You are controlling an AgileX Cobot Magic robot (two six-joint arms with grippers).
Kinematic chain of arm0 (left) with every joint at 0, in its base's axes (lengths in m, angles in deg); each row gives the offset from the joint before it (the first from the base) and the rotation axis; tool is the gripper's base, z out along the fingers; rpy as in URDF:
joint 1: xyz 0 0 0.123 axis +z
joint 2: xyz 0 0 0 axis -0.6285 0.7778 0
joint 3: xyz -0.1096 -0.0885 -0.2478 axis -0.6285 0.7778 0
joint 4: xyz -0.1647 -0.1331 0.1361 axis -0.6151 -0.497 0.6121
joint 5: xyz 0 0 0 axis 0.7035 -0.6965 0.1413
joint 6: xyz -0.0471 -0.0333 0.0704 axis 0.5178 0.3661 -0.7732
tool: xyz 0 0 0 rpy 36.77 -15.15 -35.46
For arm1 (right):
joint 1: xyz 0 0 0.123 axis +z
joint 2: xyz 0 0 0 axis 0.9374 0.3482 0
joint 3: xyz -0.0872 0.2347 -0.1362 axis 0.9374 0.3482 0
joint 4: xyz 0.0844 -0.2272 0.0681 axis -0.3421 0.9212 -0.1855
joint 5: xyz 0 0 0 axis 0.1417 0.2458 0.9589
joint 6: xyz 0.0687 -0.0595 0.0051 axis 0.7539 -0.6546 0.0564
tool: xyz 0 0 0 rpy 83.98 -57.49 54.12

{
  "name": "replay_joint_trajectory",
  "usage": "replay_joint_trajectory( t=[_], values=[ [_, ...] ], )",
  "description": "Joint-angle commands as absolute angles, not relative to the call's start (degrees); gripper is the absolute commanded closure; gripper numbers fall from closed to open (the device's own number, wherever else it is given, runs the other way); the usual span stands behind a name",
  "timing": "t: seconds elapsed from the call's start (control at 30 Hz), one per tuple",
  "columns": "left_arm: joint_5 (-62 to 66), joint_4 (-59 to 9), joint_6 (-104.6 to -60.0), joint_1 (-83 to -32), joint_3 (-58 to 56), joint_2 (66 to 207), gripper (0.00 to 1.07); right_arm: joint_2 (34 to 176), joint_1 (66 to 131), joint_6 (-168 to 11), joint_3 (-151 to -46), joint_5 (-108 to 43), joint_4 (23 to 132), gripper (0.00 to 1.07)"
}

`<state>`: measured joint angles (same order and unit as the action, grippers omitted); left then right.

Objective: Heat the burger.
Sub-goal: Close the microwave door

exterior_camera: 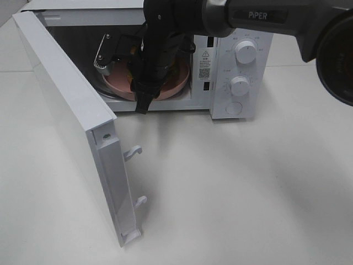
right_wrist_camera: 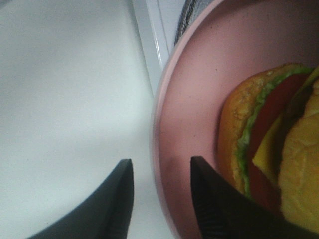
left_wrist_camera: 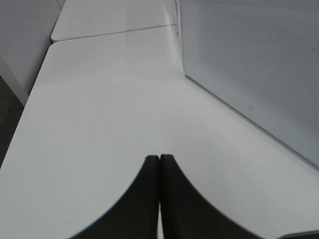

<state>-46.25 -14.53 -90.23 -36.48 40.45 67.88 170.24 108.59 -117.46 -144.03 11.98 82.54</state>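
The burger [right_wrist_camera: 269, 149], golden bun over green, red and yellow filling, lies on a round pink plate [right_wrist_camera: 199, 89]. My right gripper [right_wrist_camera: 162, 162] stands open, one finger on each side of the plate's rim, with a gap on both sides. In the exterior high view the pink plate [exterior_camera: 171, 91] sits inside the white microwave [exterior_camera: 237, 61], and my right arm [exterior_camera: 160, 49] reaches into the cavity and hides the burger. My left gripper [left_wrist_camera: 159, 159] is shut on nothing, well above the bare table beside the microwave's perforated side wall [left_wrist_camera: 249, 59].
The microwave door [exterior_camera: 66, 116] is swung wide open toward the front left, its latch hooks [exterior_camera: 133, 152] pointing right. Two knobs [exterior_camera: 244, 53] and a button sit on the control panel. White table [exterior_camera: 248, 187] spreads in front.
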Motion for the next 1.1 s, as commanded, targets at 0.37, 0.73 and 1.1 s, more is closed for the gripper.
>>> replay_joint_trajectory(
  t=[0.37,0.73,1.1],
  values=[
    [-46.19,-14.82,-90.17,-36.53,40.62,66.74,1.06,167.66,108.99,-103.42,-144.54,19.20,75.89,0.63],
    [-46.19,-14.82,-90.17,-36.53,40.62,66.74,1.06,167.66,108.99,-88.36,-145.00,21.21,75.55,0.37],
    [-46.19,-14.82,-90.17,-36.53,40.62,66.74,1.06,167.66,108.99,-77.53,-145.00,28.77,74.63,0.31]
  ],
)
